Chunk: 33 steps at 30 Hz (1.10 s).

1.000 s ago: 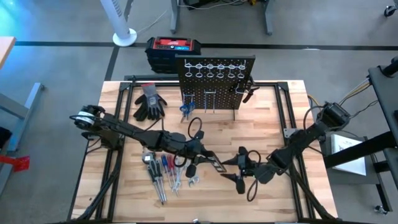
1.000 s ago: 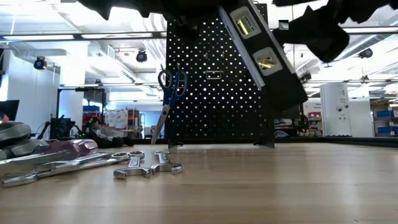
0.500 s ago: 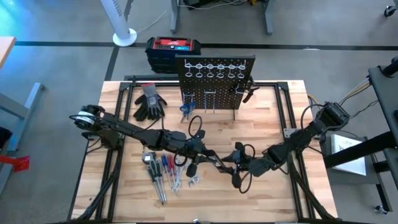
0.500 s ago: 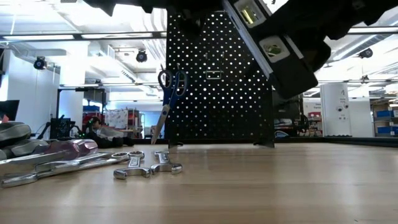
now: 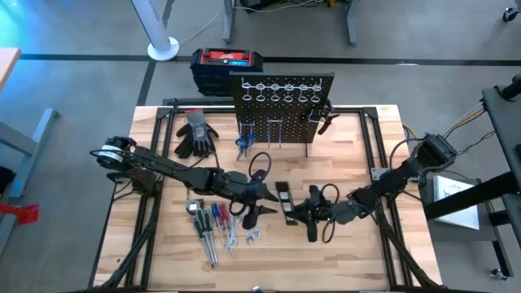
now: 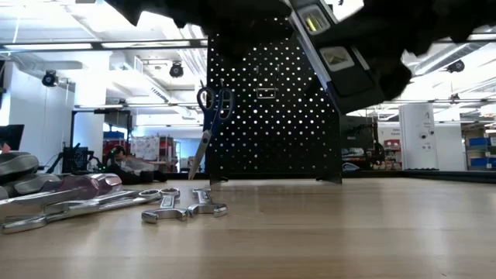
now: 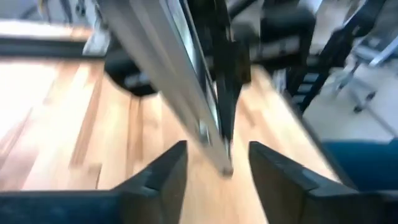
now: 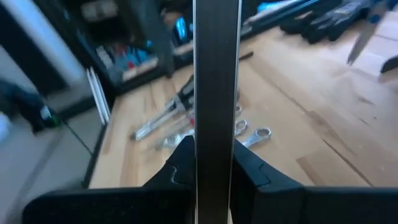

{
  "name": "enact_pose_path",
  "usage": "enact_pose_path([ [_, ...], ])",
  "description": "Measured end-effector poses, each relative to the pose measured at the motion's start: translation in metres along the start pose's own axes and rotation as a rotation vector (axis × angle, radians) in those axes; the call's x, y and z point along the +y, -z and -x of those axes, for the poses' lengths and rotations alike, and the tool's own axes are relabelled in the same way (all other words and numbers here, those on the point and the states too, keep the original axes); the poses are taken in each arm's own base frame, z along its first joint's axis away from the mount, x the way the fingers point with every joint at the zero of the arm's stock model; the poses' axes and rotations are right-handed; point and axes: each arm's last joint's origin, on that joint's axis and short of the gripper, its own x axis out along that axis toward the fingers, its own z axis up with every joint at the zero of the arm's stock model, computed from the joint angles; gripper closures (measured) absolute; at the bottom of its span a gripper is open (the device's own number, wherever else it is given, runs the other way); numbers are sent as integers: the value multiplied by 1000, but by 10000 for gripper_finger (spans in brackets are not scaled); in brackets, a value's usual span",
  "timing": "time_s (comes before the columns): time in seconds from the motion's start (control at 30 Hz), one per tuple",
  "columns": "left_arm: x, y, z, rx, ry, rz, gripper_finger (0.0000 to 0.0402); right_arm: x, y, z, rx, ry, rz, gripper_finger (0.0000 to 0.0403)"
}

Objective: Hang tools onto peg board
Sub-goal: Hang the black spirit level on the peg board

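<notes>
The black level bar (image 5: 283, 202) hangs over the table's middle with my right gripper (image 5: 303, 213) shut on it. In the low view the level bar (image 6: 335, 56) slants above the wood. My left gripper (image 7: 217, 163) is open; its fingertips stand just left of the bar, clear of it. The black peg board (image 5: 281, 106) stands upright at the far edge, and blue-handled scissors (image 6: 209, 116) hang on it. Screwdrivers (image 5: 213, 220) and silver wrenches (image 6: 186, 205) lie flat on the table at the near left. My right gripper pinches the level bar's two long faces (image 8: 216, 134) between its two fingers (image 8: 247, 167), toward the bar's near end. The fingers come roughly level from the table's right and lie across the bar. The bar is lifted clear of the table and tilted.
Grey-black gloves (image 5: 195, 134) lie at the far left of the table. A red-topped black box (image 5: 226, 61) sits on the floor behind the peg board. Dark pliers (image 5: 326, 122) hang at the board's right edge. Bare wood spreads at the near right (image 5: 358, 260).
My right gripper has moved toward the table's left, up to the level bar, and has shut on it. The bar has turned from a slant across the table to nearly square to the near and far edges, and stays clear of the wood.
</notes>
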Motion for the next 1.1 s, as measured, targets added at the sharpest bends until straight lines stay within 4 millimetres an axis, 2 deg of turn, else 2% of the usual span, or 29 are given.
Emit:
enact_pose_path([
  [0.17, 5, 11, 4, 113, -144, 1, 192, -24, 13, 6, -180, -65, -154, 369],
  [0.4, 6, 11, 8, 122, -207, -14, 183, -52, 23, -21, -191, -36, -223, 369],
  [0.57, 8, 15, 13, 135, -246, -59, 183, -67, 18, -40, -187, -25, -194, 369],
  [0.77, 11, 34, 27, 141, -268, -42, 182, -84, 7, -44, -218, -39, -190, 369],
  [1.1, 16, 62, 59, -29, -299, 30, 182, -108, -4, -50, -201, -30, -229, 369],
])
